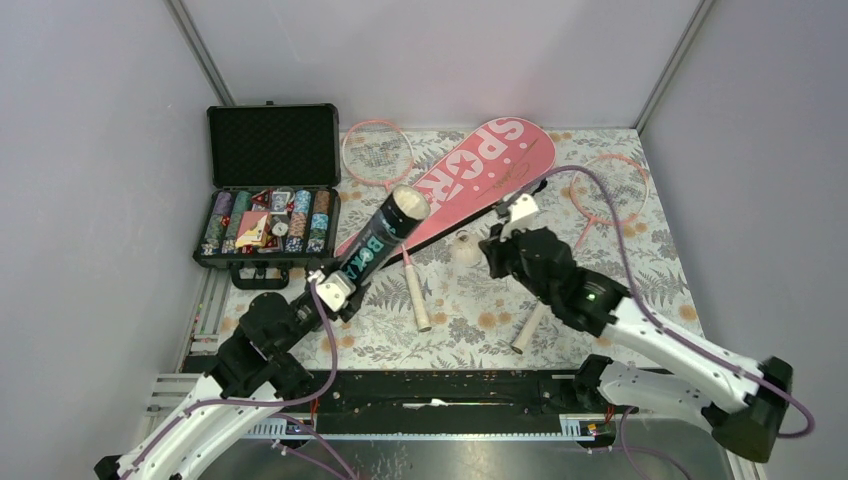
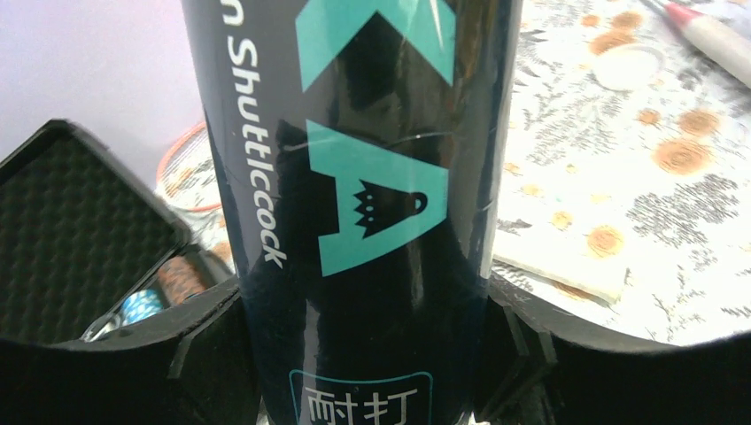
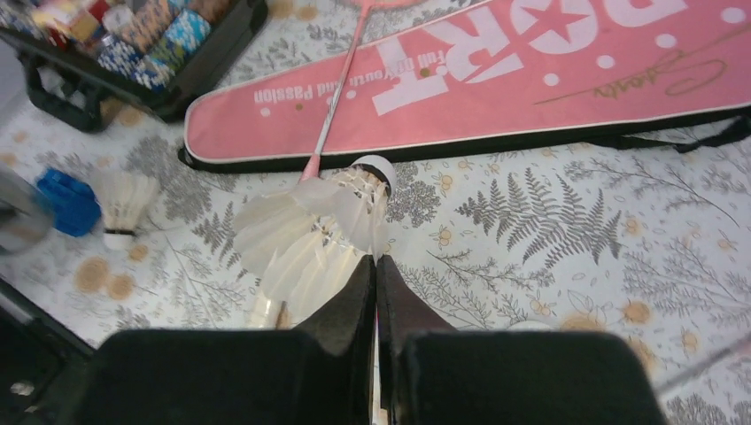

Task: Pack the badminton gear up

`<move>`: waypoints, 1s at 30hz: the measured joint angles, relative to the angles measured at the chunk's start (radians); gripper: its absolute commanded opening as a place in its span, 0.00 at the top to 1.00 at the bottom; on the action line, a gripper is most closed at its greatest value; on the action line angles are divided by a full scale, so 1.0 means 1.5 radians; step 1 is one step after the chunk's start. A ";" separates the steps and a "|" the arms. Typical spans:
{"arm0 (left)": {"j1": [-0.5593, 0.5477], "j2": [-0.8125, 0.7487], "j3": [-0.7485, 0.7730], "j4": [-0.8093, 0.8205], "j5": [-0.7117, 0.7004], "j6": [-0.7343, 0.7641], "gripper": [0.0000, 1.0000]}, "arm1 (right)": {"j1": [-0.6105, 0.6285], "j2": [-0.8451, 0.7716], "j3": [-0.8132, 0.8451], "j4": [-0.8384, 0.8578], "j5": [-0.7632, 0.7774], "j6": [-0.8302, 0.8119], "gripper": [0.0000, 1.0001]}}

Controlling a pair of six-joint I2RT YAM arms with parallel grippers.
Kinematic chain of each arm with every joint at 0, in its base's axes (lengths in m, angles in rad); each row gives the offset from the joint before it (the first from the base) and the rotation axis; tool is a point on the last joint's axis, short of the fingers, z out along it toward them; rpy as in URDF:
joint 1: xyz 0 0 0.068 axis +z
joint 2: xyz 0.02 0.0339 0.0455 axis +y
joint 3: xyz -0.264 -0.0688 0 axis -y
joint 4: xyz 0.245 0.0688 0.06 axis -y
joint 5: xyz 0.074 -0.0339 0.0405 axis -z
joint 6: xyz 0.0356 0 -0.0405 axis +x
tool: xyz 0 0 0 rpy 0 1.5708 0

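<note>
With the left end effector [image 1: 347, 283], clamping the lower part of the long black tube [image 1: 386, 233] over the left half of the tabletop [image 1: 660, 270], tilting its open mouth up and toward the middle, likely offering an easy target for loading. With the right end effector [image 3: 375, 266], fingers pressed together, pinching the feather skirt of a white shuttlecock [image 3: 310, 235] near the tabletop's middle, apparently readying it for the tube. Showing a second shuttlecock [image 3: 122, 204] lying beside a small blue block [image 3: 69, 202]. Showing the pink SPORT bag [image 1: 480, 172] lying along the far edge with one racket [image 1: 377, 155] crossing it and the other racket [image 1: 612, 188] resting toward the far right corner, both probably waiting for bagging once the shuttlecocks are stowed.
</note>
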 measured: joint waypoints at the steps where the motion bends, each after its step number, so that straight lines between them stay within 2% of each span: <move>1: 0.000 0.001 -0.003 -0.001 0.017 0.005 0.63 | -0.004 -0.021 0.013 -0.035 0.006 0.017 1.00; 7: 0.000 0.008 -0.018 -0.003 0.096 0.045 0.63 | -0.019 -0.125 0.126 -0.204 0.009 0.103 1.00; 15: 0.000 0.010 -0.050 0.007 0.178 0.103 0.64 | -0.020 -0.226 0.217 -0.302 -0.068 0.179 1.00; 22: 0.000 0.051 -0.052 0.013 0.211 0.134 0.64 | -0.021 -0.268 0.245 -0.323 -0.173 0.213 1.00; 30: 0.000 0.087 -0.052 0.013 0.240 0.162 0.64 | -0.021 -0.241 0.256 -0.348 -0.248 0.249 1.00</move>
